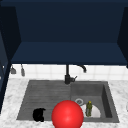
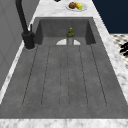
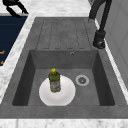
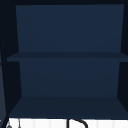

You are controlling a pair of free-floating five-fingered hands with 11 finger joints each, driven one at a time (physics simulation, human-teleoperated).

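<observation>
bottle (image 1: 89,108) stands on the plate (image 1: 96,113) in the basin, well apart from the left hand (image 1: 38,114); finger state unclear

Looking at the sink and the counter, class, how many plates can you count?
2. One white plate lies in the basin under the bottle; another plate holding food sits on the counter beyond the sink. Others may be hidden.

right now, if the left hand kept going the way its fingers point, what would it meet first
The left hand hangs by the sink's front edge, its curled fingers pointing roughly down. Straight on it would probably first meet the marble counter edge or the ribbed drainboard, but depth is unclear.
</observation>
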